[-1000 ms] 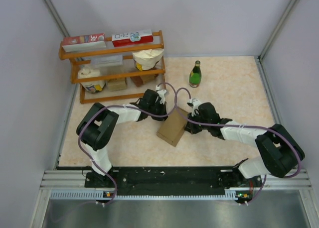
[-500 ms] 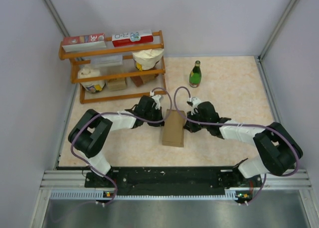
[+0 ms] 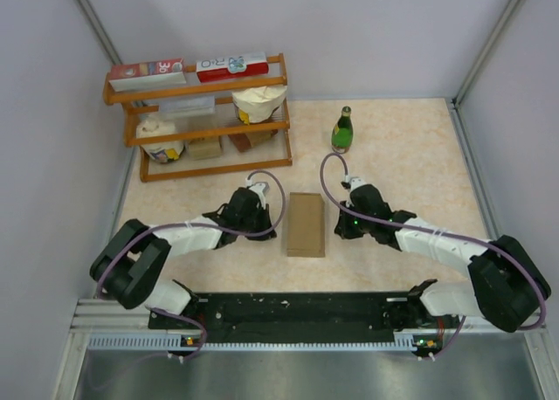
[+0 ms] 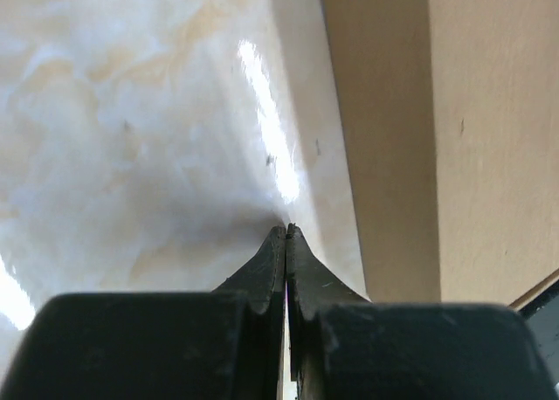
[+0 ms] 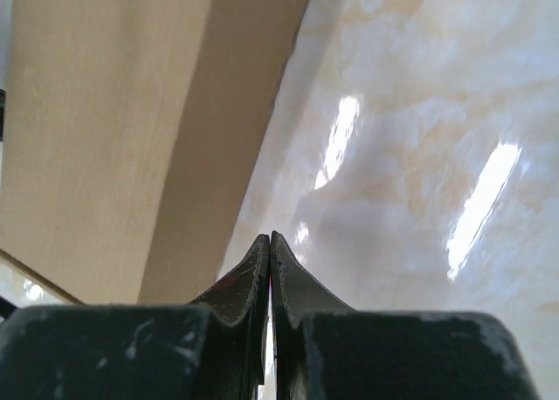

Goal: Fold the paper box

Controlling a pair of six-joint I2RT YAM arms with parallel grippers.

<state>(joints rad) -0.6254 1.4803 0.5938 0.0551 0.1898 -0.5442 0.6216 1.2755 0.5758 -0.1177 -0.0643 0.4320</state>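
Across the table (image 3: 410, 155) our two arms have drawn back and outward; a second ago they crowded the box from both sides. The box (image 3: 306, 224), then skewed between them, now lies flat and square at mid-table, folded shut, touching neither arm. Our left gripper (image 4: 286, 241) and right gripper (image 5: 269, 243) are both pinched fully closed on nothing. We judge the folding done.

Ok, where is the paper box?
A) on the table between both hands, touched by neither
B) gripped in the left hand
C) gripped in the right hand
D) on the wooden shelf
A: the paper box lies flat on the table with a gap to the shut left hand and right hand.
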